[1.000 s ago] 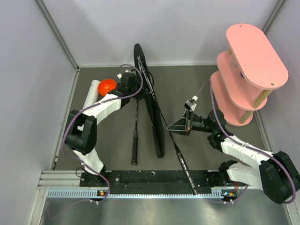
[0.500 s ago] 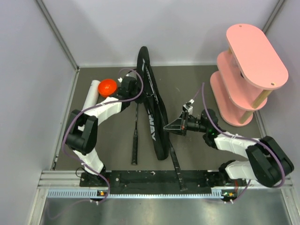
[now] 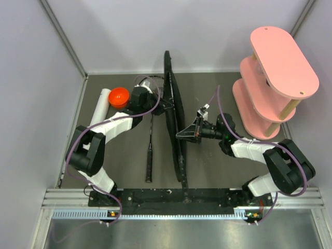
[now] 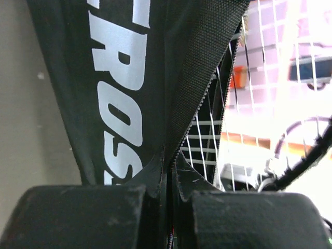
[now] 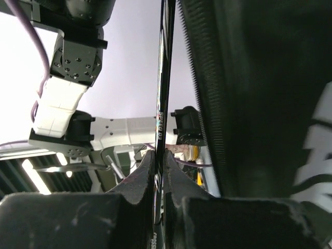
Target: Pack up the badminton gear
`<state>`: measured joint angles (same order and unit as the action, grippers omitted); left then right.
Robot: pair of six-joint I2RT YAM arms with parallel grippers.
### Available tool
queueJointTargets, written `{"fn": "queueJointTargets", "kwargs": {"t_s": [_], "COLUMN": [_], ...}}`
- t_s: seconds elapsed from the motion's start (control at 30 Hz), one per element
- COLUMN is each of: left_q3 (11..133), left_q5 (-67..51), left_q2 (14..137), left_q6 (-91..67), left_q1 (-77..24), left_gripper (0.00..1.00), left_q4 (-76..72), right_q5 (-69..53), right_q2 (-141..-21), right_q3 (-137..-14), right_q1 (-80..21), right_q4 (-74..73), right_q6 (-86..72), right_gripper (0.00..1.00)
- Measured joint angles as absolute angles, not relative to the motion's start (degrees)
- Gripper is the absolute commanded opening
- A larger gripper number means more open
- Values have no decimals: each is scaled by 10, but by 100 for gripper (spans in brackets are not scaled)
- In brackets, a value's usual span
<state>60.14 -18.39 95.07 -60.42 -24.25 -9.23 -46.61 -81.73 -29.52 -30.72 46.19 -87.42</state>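
Bag [image 3: 175, 106] stands on edge at the table's centre, running from 12 to 6 o'clock, with its zip side gaping. Left gripper [image 3: 162, 102], on the bag's 9 o'clock side, has its fingers [image 4: 88, 218] pressed together on the bag's fabric edge. Racket strings show through the gap beside them. Right gripper [image 3: 179, 136], reaching in from 3 o'clock, pinches the thin shaft of a racket [image 5: 162, 98] just beside the zip teeth. The handle end shows past the bag's 6 o'clock end. A second racket [image 3: 150, 150] lies flat just to 9 o'clock of the bag. Tube [image 3: 101, 109] with a round orange thing beside it lies at 10 o'clock, and the pink shelf [image 3: 275, 78] stands at 2 o'clock.
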Motion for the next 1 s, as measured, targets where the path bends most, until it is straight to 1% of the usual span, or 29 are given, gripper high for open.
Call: {"fn": "queueJointTargets", "kwargs": {"t_s": [0.17, 0.4, 0.57, 0.73, 1.0], "left_q3": [601, 585, 562, 556, 556], "left_q5": [-241, -255, -259, -253, -228], "left_q2": [949, 927, 911, 911, 900], "left_q6": [-613, -597, -573, -547, -536], "left_q1": [-254, -263, -275, -280, -298], "left_gripper": [0, 0, 0, 0, 0], "left_q4": [-130, -121, -98, -61, -41], "right_q5": [-456, -446, -421, -396, -306], "right_q2": [-793, -787, -819, -864, -872], "right_q3": [-327, -395, -414, -430, -516], "right_q1": [-307, -305, -297, -295, -300], "right_q4": [376, 256, 191, 159, 55], "right_q6": [-812, -707, -631, -575, -503], "right_gripper": [0, 0, 0, 0, 0]}}
